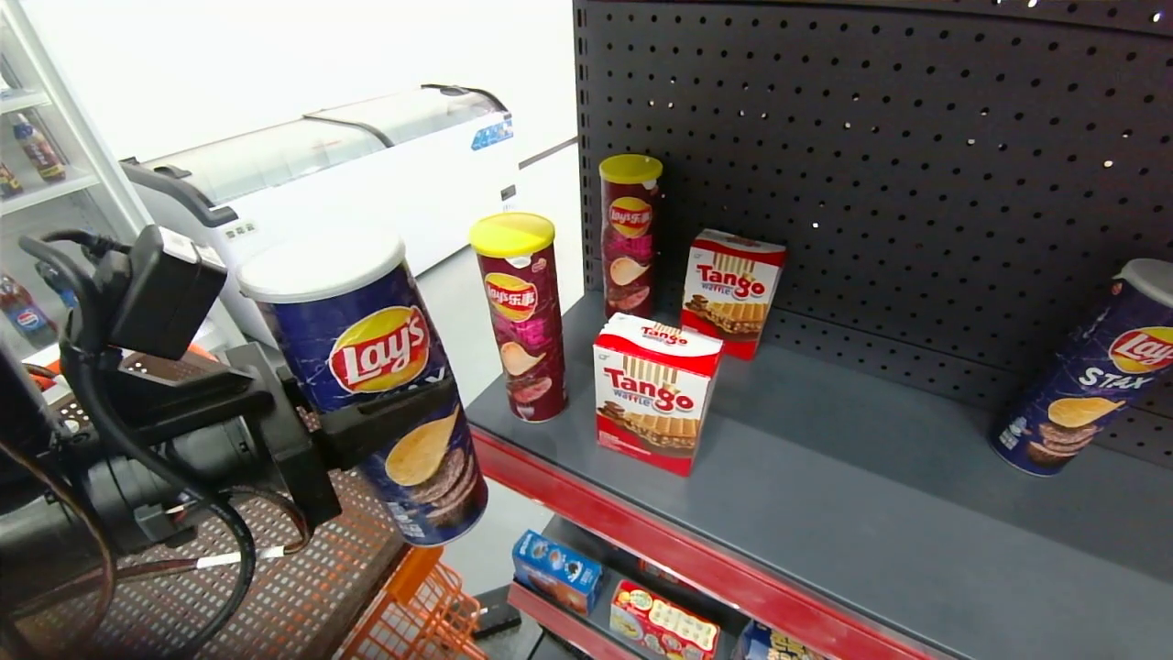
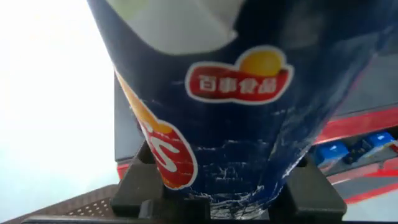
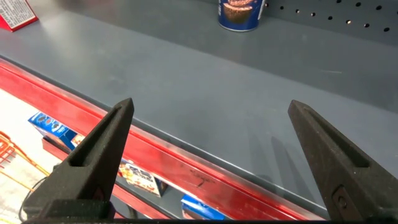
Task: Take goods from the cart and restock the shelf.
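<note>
Left gripper: jaws clamped across the middle of the blue chip can, white lid up, can slightly tilted. The can hangs in the air over the orange cart, just off the left end of the shelf, not on it.

Right gripper: jaws wide open, nothing between them, above the shelf's red front edge.

On the shelf:
- Front maroon can and rear maroon can, both upright at left.
- Front wafer box and rear wafer box beside them.
- Second blue can at right, upright near the pegboard.
</note>
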`<state>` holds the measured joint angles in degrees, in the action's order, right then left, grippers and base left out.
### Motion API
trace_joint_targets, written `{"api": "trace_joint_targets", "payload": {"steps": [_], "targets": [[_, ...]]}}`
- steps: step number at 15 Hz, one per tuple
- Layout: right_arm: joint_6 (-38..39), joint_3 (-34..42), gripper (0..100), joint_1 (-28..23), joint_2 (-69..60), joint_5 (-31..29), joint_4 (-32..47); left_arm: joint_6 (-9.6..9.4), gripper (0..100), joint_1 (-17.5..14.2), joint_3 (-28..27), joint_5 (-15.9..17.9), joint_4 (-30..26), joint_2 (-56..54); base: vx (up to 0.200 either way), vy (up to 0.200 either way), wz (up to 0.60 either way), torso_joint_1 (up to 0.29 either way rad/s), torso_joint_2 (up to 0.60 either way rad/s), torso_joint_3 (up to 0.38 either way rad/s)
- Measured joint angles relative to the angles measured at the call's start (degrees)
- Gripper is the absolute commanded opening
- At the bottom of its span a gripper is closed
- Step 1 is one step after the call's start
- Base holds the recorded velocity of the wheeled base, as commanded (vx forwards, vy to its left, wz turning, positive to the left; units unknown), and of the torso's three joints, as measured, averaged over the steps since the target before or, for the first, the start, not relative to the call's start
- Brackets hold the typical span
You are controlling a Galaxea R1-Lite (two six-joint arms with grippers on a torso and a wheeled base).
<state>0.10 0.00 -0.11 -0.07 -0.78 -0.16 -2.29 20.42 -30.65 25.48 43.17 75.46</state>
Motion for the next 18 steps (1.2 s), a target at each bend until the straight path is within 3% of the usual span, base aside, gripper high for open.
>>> {"api": "trace_joint_targets", "payload": {"steps": [2,4,6,8,9,11,18], "targets": [[-0.02,0.00,100,0.01,0.00,0.02,0.00,0.00,0,0.79,-0.11,0.57,-0.12,-0.02,0.000,0.000,0.00,0.000,0.00,0.000],[-0.12,0.00,100,0.01,0.00,0.18,0.00,-0.09,0,3.63,0.28,1.04,-0.45,0.01,0.000,0.000,0.00,0.000,0.00,0.000],[-0.10,0.00,100,0.04,0.00,0.16,0.00,-0.77,0,5.90,0.37,1.04,-4.04,0.01,0.000,0.000,0.00,0.000,0.00,0.000],[-0.15,0.00,100,0.00,0.00,0.18,0.00,-4.52,0,8.19,0.39,1.01,-7.89,-0.07,0.000,0.000,0.00,0.000,0.00,0.000],[-0.10,0.00,100,0.00,0.00,0.18,0.00,-5.34,0,8.72,0.39,1.01,-8.39,-0.07,0.000,0.000,0.00,0.000,0.00,0.000],[-0.10,0.00,100,0.00,0.00,0.18,0.00,-5.61,0,9.20,0.20,1.10,-8.55,0.09,0.000,0.000,0.00,0.000,0.00,0.000],[-0.10,0.00,100,0.00,0.00,0.16,0.02,-5.91,0,10.61,-2.43,1.07,-5.81,4.17,0.000,0.000,-0.60,0.000,0.00,0.004]]}}
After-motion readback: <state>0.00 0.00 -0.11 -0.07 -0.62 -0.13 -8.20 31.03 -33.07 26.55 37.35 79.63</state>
